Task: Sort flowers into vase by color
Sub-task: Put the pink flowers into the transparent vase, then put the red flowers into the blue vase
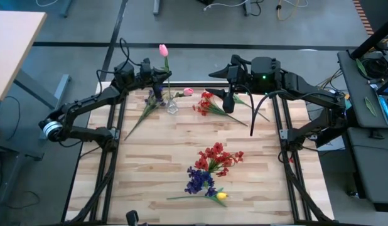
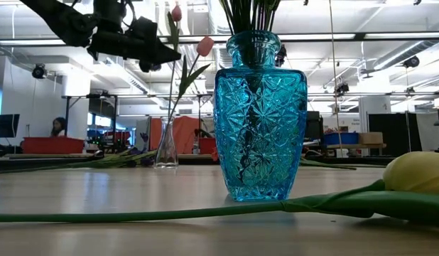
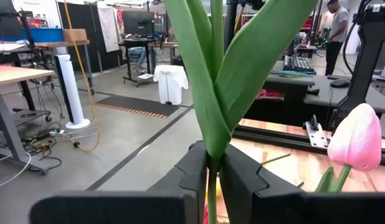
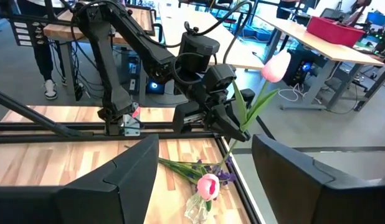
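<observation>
High view puts my left gripper (image 1: 157,80) at the table's far edge, about eleven o'clock from the middle, fingers pinched tight on the green stem of a pink tulip (image 1: 163,49) standing upright above the small clear vase (image 1: 172,107). A second pink tulip (image 1: 188,91) already leans out of that vase. My right gripper (image 1: 228,100) hangs at about one o'clock over a loose red cluster (image 1: 206,103), its two fingers spread wide and holding nothing. Purple flowers (image 1: 155,98) lie just beside the clear vase. Toward six o'clock the blue vase (image 2: 260,114) holds red flowers (image 1: 218,157) and purple ones (image 1: 199,181), with a yellow tulip (image 1: 221,196) lying flat beside it.
</observation>
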Motion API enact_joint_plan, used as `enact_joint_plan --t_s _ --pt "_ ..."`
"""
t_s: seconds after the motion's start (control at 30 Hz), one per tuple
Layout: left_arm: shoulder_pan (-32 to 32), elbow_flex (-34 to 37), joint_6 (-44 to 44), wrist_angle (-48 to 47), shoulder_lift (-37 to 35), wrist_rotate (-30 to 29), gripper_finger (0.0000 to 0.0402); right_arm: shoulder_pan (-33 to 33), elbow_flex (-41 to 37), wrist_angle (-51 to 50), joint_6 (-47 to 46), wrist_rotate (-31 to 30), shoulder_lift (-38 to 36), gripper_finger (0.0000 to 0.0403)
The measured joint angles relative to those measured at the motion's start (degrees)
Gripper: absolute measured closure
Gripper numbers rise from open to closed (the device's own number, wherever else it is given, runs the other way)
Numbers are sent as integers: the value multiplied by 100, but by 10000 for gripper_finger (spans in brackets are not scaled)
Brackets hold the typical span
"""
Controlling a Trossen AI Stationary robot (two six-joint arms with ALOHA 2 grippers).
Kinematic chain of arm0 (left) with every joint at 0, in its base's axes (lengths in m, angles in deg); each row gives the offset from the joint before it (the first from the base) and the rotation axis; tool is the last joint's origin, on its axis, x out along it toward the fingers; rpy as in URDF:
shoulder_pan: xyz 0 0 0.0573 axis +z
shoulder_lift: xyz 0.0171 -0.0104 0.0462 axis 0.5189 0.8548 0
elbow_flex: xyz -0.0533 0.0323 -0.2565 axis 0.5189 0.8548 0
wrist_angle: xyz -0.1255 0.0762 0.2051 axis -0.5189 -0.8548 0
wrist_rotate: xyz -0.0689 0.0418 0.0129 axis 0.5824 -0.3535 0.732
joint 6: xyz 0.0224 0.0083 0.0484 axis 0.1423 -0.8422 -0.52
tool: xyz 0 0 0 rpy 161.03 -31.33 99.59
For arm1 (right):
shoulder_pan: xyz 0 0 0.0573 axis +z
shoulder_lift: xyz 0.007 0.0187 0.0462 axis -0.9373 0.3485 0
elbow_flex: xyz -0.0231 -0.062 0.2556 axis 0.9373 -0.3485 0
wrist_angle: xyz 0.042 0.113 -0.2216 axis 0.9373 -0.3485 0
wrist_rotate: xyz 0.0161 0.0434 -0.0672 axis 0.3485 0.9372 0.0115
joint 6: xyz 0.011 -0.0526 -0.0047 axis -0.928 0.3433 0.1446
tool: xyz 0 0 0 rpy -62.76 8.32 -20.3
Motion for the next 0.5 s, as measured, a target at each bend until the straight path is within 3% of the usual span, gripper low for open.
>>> enact_joint_plan --t_s 0.5 --pt "-1 1 -139 -681 -189 -26 281 0 -2 -179 -100 0 0 141"
